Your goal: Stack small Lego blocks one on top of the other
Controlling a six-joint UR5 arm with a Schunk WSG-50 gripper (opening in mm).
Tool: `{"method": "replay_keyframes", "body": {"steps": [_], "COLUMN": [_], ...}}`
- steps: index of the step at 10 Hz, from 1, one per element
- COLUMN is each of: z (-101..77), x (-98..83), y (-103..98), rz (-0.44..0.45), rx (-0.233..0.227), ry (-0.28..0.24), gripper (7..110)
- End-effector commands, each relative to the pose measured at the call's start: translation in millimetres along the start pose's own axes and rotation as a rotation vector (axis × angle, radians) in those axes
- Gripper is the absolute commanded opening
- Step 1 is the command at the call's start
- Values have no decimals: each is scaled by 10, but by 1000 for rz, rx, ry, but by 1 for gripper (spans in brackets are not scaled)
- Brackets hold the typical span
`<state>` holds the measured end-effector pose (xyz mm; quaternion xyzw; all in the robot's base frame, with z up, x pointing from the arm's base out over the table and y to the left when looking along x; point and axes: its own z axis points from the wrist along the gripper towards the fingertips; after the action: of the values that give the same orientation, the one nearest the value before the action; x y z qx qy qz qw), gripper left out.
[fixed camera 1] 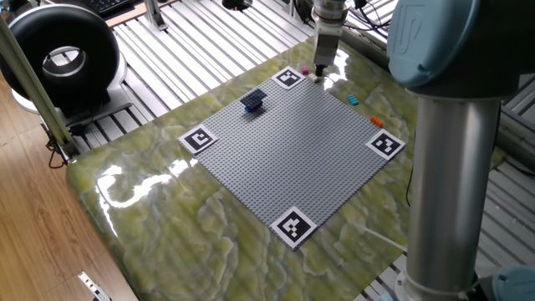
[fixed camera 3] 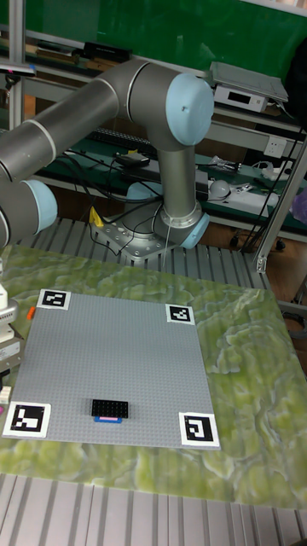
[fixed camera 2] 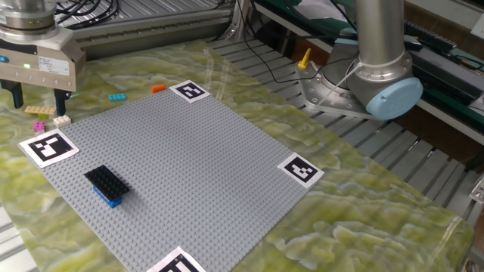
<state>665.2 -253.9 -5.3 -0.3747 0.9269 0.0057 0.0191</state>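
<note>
- The claw (fixed camera 2: 36, 97) hangs at the far left of the other fixed view, just off the baseplate (fixed camera 2: 181, 174) corner. Its jaws stand wide and point down, with nothing between them.
- Below it, loose on the bench (fixed camera 2: 378, 219), lie a tan block (fixed camera 2: 38, 109), a magenta block (fixed camera 2: 39, 126) and a pale block (fixed camera 2: 61, 119). The tan one sits roughly under the gap between the fingers, the pale one just below the right fingertip, and the magenta one a little nearer the camera. None of them touches the claw as far as I can tell (the height of the gap is hard to read from this angle).
- My guess is that the claw is lined up over this cluster to pick one up. The open jaws suit a straight descent.
- Just inside that corner is a marker (fixed camera 2: 47, 146), flat on the plate, one of four that frame the work area.
- On the plate nearer the camera stands a dark block (fixed camera 2: 105, 181) on a blue block (fixed camera 2: 111, 199). It looks like a stack begun, well apart from the claw, and probably the place for the next piece.
- Further right, off the plate's far edge, a cyan block (fixed camera 2: 116, 97) and an orange block (fixed camera 2: 157, 88) lie spare on the bench beside another marker.
</note>
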Motion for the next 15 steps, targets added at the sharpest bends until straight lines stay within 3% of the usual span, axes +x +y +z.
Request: {"method": "replay_keyframes", "body": {"steps": [1, 7, 9, 10, 15], "z": [-10, -7, -46, -60, -127], "x": [-9, -17, 23, 41, -7], "y": [-2, 17, 16, -15, 32], "rz": [7, 9, 53, 70, 80], "rx": [-2, -10, 3, 23, 5], "ry": [-8, -9, 18, 32, 4], "gripper": [44, 44, 44, 7, 7]}}
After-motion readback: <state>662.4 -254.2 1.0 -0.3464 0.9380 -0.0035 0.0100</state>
